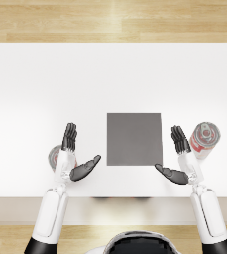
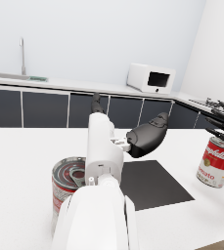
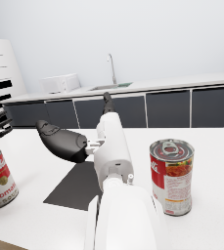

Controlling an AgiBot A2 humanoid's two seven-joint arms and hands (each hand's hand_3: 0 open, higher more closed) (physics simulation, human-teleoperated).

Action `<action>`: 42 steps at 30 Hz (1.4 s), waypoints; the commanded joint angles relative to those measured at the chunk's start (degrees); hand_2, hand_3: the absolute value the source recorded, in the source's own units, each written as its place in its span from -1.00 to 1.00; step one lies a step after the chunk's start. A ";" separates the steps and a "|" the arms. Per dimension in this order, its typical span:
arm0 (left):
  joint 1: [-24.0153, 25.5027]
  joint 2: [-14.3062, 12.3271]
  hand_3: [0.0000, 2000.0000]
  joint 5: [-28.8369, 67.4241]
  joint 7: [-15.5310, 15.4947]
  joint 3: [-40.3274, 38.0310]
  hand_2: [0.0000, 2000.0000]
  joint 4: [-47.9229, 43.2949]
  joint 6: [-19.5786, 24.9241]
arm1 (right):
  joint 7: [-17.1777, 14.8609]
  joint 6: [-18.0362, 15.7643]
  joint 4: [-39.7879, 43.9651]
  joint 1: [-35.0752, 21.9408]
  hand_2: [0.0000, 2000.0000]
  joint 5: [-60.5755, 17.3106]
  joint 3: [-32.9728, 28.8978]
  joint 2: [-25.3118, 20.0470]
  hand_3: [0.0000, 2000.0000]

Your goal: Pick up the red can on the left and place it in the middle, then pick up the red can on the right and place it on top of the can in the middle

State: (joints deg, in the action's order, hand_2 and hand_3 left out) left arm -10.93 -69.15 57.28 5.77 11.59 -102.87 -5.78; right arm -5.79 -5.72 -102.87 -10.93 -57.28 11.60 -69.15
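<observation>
Fingers spread on my left hand point(image 1: 74, 158) and right hand point(image 1: 180, 159), both empty. I count two red-labelled tin soup cans, one point(image 1: 55, 155) under my left wrist, one point(image 1: 204, 138) just outside my right hand, flanking one dark grey square mat point(image 1: 134, 138). All stand on a white table point(image 1: 45, 94) in a kitchen.

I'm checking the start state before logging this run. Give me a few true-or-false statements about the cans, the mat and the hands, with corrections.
1. Both red cans stand upright on the white table. True: left can, right can.
2. The left hand holds the left can. False: it is open beside the can, holding nothing.
3. The dark mat lies between the two hands. True.
4. A can already stands on the mat. False: the mat is bare.
5. The right hand is open. True.
</observation>
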 commanded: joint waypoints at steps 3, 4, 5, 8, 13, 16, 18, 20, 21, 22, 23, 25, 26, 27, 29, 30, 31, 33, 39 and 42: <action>0.00 0.00 -1.00 0.00 0.00 0.00 -1.00 0.00 0.00 | 0.00 0.00 0.00 0.00 -1.00 0.00 0.00 0.00 -1.00; 0.00 0.00 -1.00 0.00 0.00 0.00 -1.00 0.00 0.00 | 0.00 0.00 0.00 0.00 -1.00 0.00 0.00 0.00 -1.00; 0.00 0.00 -1.00 0.00 0.00 0.00 -1.00 0.00 0.00 | 0.00 0.00 0.00 0.00 -1.00 0.00 0.00 0.00 -1.00; 0.00 0.00 -1.00 0.00 0.00 0.00 -1.00 0.00 0.00 | 0.00 0.00 0.00 0.00 -1.00 0.00 0.00 0.00 -1.00; 0.00 0.00 -1.00 0.00 0.00 0.00 -1.00 0.00 0.00 | 0.00 0.00 0.00 0.00 -1.00 0.00 0.00 0.00 -1.00; 0.00 0.00 -1.00 0.00 0.00 0.00 -1.00 0.00 0.00 | 0.00 0.00 0.00 0.00 -1.00 0.00 0.00 0.00 -1.00; 0.00 0.00 -1.00 0.00 0.00 0.00 -1.00 0.00 0.00 | 0.00 0.00 0.00 0.00 -1.00 0.00 0.00 0.00 -1.00; -0.17 -0.26 -1.00 0.00 -1.63 0.94 -1.00 0.57 1.63 | 0.00 0.00 0.93 -0.10 -1.00 0.00 1.72 -0.06 -1.00; -0.37 -0.56 -1.00 0.00 -2.80 0.21 -1.00 0.60 2.81 | 1.64 1.62 0.18 -0.54 -1.00 0.00 1.14 -0.47 -1.00; -0.35 -0.74 -1.00 0.00 -3.64 -0.93 -1.00 -0.22 3.65 | 2.81 2.78 -0.92 -0.37 -1.00 0.00 0.21 -0.57 -1.00; -0.17 -0.83 -1.00 0.00 -4.24 -1.63 -1.00 -0.68 4.25 | 3.65 3.61 -1.38 -0.17 -1.00 0.00 -0.50 -0.66 -1.00; 0.07 -1.06 -1.00 2.50 -4.98 -4.06 -1.00 -2.33 4.99 | 4.69 4.63 -3.41 0.27 -1.00 -5.06 -3.23 -0.81 -1.00; 0.31 -1.13 -1.00 5.05 -5.20 -5.86 -1.00 -3.22 5.22 | 5.00 4.94 -3.98 0.36 -1.00 -7.61 -4.73 -0.92 -1.00; 0.96 -1.07 -1.00 7.61 -5.36 -7.08 -1.00 -4.07 5.38 | 5.22 5.16 -4.38 0.58 -1.00 -10.16 -6.40 -1.00 -1.00; 1.98 -1.15 -1.00 12.71 -5.56 -10.31 -1.00 -5.42 5.57 | 5.50 5.43 -5.23 0.65 -1.00 -15.28 -9.31 -1.24 -1.00; 2.88 -1.34 -1.00 15.27 -5.62 -12.47 -1.00 -6.29 5.63 | 5.58 5.51 -5.61 0.59 -1.00 -17.84 -11.00 -1.36 -1.00; 3.66 -1.31 -1.00 17.12 -5.66 -13.41 -1.00 -6.87 5.67 | 5.64 5.57 -5.81 0.71 -1.00 -19.69 -12.36 -1.45 -1.00; 5.86 -1.56 -1.00 19.39 -5.71 -15.97 -1.00 -7.29 5.72 | 5.71 5.64 -5.06 0.69 -1.00 -21.96 -14.43 -1.63 -1.00; 12.83 -2.59 -1.00 21.44 -5.76 -18.28 -1.00 -6.54 5.77 | 5.77 5.70 -0.74 1.50 -1.00 -24.02 -17.33 -2.18 -1.00; 14.71 -2.97 -1.00 21.64 -5.76 -18.00 -1.00 -4.50 5.78 | 5.78 5.71 2.45 1.77 -1.00 -24.22 -17.55 -2.46 -1.00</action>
State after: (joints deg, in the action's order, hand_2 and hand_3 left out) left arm 2.08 -72.13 78.95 0.00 -6.13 -108.35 0.00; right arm 0.00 0.00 -102.60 -8.95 -81.53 -5.27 -71.71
